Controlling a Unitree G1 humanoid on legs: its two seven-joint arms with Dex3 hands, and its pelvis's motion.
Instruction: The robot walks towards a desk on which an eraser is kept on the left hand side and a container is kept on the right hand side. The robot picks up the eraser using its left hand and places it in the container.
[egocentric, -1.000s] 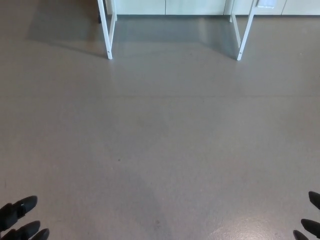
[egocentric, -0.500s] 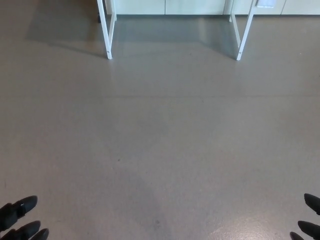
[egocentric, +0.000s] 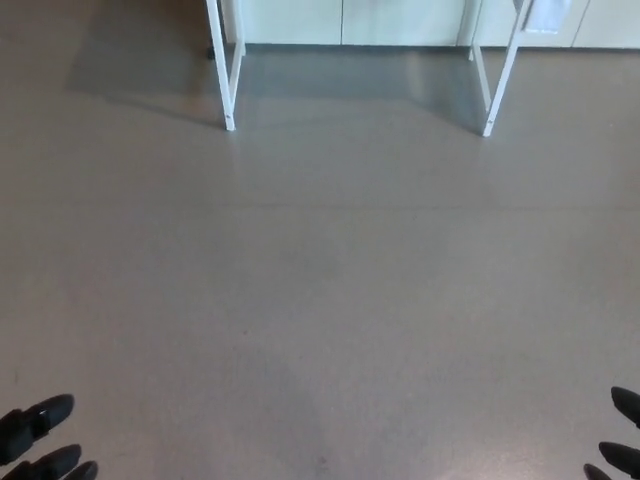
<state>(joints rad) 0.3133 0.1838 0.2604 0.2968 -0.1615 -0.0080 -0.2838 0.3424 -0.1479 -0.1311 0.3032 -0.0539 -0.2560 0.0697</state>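
Only the white legs of the desk (egocentric: 228, 70) show at the top of the head view; its top, the eraser and the container are out of the picture. My left hand (egocentric: 40, 440) shows as black fingertips in the bottom left corner, spread apart and holding nothing. My right hand (egocentric: 620, 440) peeks in at the bottom right corner, fingers likewise apart and empty. Both hands hang low over the grey floor, far from the desk.
Grey floor (egocentric: 320, 300) stretches between me and the desk. A second pair of white desk legs (egocentric: 498, 75) stands at the top right. Pale cabinet fronts (egocentric: 400, 20) run along the back behind the legs.
The whole picture has shifted down and a little right, so the camera has moved closer to the desk. The hands keep their place in the corners.
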